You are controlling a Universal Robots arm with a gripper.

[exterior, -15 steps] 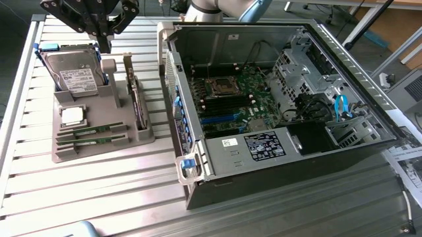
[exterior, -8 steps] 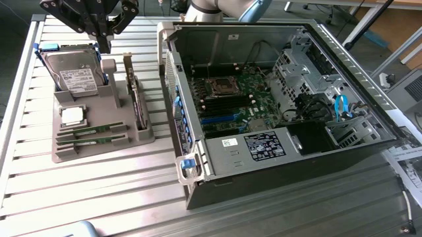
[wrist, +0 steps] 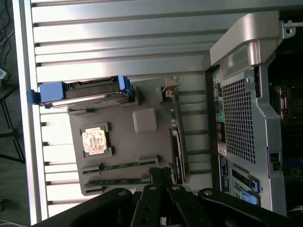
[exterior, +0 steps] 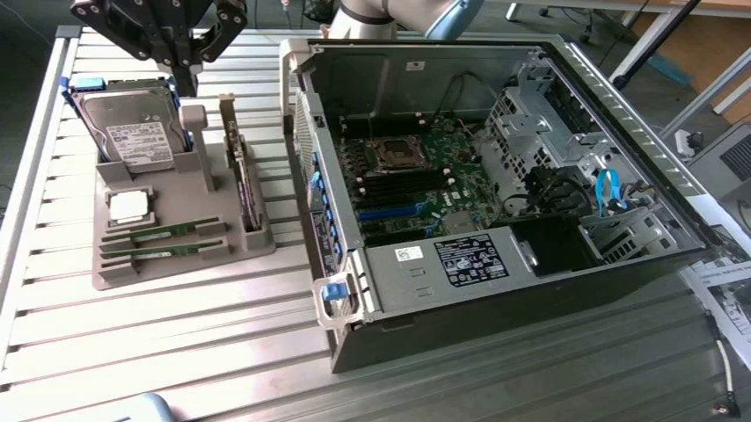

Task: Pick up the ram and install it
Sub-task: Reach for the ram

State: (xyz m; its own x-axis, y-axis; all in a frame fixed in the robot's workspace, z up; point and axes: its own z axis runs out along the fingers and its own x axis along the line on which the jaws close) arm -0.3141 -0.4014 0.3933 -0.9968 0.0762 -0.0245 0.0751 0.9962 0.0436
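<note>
On table: open PC case lies on its side at the exterior view's right, board facing up; slatted table under everything.
Case inside: motherboard with black and blue slots near its middle; CPU socket just far of them.
Tray: grey parts tray sits left of the case, well apart from the slots.
Hard drive: drive stands upright at the tray's far end, blue brackets on it.
Card: wider card stands on edge along the tray's right side, next to the case wall.
Gripper: gripper hangs above the tray's far end, near the drive; jaws together, nothing between them. From the wrist view its tips sit over the tray edge close to the sticks.
CPU: silver chip lies flat in its pocket mid-tray.
Ram: two green sticks lie in the tray's near slots, untouched; ram is the farther one, a second ram stick just beside it on the near side.
Stage: judged as approach, pick not yet made.
Doing it well: jaws must part before descent; line the fingers across the stick's thin faces, come straight down at mid-length, stay off the neighbour stick and the card; grip square so the stick does not tilt.
</note>
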